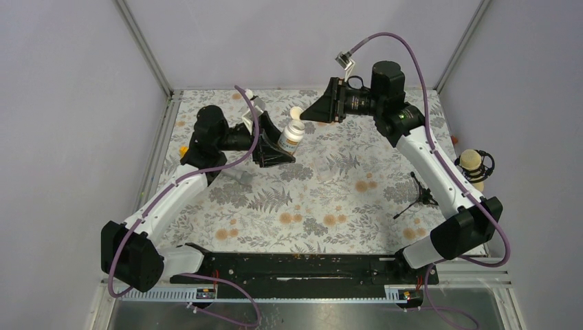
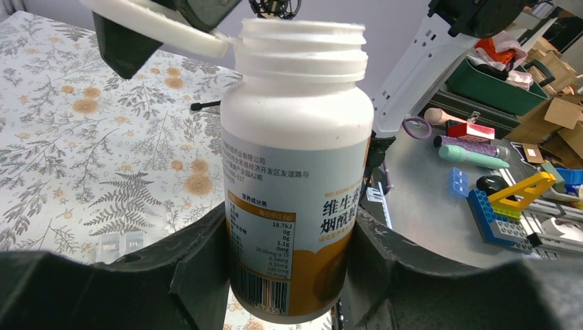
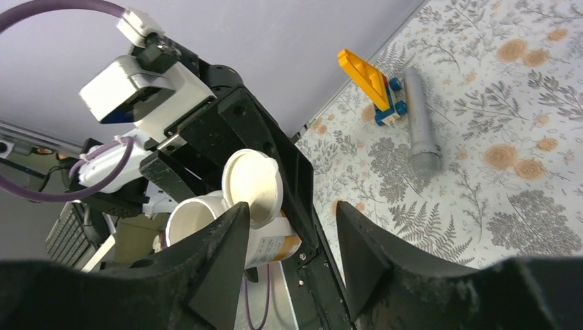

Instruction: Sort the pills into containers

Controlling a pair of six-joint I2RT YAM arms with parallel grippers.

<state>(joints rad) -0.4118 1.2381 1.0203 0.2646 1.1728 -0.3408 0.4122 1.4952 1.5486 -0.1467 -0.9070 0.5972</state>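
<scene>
1. Your left fingers (image 2: 199, 275) are clenched on the white pill bottle (image 2: 295, 172), holding it upright in the air over the middle of the surface (image 1: 323, 206). Its flip cap (image 3: 254, 182) stands open.
2. Your right fingers (image 3: 220, 261) are spread apart, with their tips at the cap.
3. Push on that cap and you could twist the bottle in its grip or tip it. Pills spilled onto the floral print would be hard to spot.
4. A grey tube (image 3: 421, 113) and toy blocks (image 3: 371, 86) lie on the surface. Pale walls close it in.

Robot lab; walled cell (image 1: 69, 103) w/ cluttered bench (image 2: 426, 213)
</scene>
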